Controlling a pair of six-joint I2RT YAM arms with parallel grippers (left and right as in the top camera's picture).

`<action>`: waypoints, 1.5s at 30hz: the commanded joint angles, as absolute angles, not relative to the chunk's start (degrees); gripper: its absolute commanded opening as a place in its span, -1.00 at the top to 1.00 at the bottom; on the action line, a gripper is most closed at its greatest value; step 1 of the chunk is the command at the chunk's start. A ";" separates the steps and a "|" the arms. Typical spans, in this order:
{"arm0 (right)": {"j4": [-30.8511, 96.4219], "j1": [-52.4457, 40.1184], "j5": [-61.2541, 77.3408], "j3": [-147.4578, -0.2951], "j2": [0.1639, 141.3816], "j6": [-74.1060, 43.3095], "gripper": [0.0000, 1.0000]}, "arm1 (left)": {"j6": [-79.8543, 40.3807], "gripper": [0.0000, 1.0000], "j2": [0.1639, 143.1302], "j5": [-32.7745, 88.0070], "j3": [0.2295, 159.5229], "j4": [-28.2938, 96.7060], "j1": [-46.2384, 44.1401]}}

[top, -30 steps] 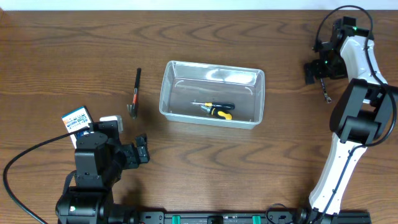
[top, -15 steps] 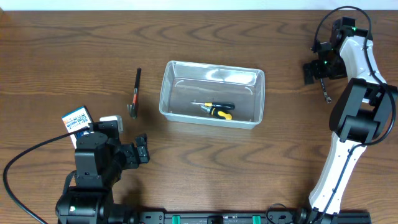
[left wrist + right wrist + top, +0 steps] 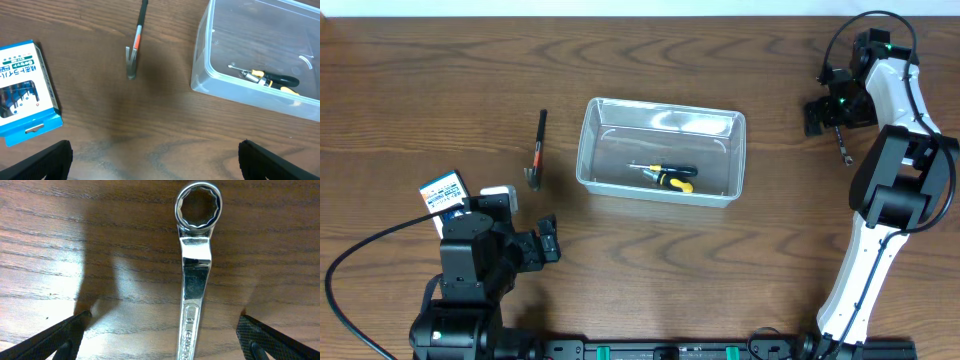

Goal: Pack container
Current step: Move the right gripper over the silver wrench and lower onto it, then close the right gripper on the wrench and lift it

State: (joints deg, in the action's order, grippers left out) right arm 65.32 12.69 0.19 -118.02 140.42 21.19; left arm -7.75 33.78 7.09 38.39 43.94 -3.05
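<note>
1. Jaws on the right arm [image 3: 880, 100] stand wide. In the right wrist view, the two dark fingertips [image 3: 45, 340] sit at the bottom corners with bare wood between them, and they grip nothing.
2. A shiny wrench [image 3: 195, 270] lies flat on the counter [image 3: 720, 260] between those fingertips. Its ring end points away from the camera, and neither fingertip touches its shaft.
3. From above, that wrench [image 3: 843, 148] is a small sliver at the far right of the counter, well apart from everything else.
4. Jaws on the left arm [image 3: 470, 260] are also spread wide and empty. Their fingertips [image 3: 35, 162] show only at the lower corners of the left wrist view, above bare wood.
5. The container [image 3: 588, 140] sits upright near the middle of the counter with its mouth open to the ceiling. The left wrist view catches its near corner and wall [image 3: 210, 75].
6. Inside it, a screwdriver [image 3: 665, 176] with a black-and-yellow handle lies on the floor of the tub, close to the wall nearer the arms. It also shows through the clear plastic [image 3: 270, 80].
7. Just left of the container, but not touching it, lies a slim tool [image 3: 538, 150] with a black handle, an orange band and a grey metal head [image 3: 135, 45].
8. A blue-and-white card packet [image 3: 445, 192] lies flat further left, beside the left arm [image 3: 22, 90].
</note>
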 commanded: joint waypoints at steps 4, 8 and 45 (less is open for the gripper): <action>66.28 13.54 0.71 -118.04 142.93 21.30 -0.97 | -8.29 -0.96 33.98 6.44 39.46 44.14 -2.81; 66.46 13.52 0.71 -118.04 142.93 21.28 -0.71 | -8.34 -0.96 33.98 6.44 39.46 44.14 -2.81; 66.70 13.52 0.69 -118.04 142.93 21.28 0.74 | -8.51 -0.96 33.98 6.44 39.46 44.14 -2.81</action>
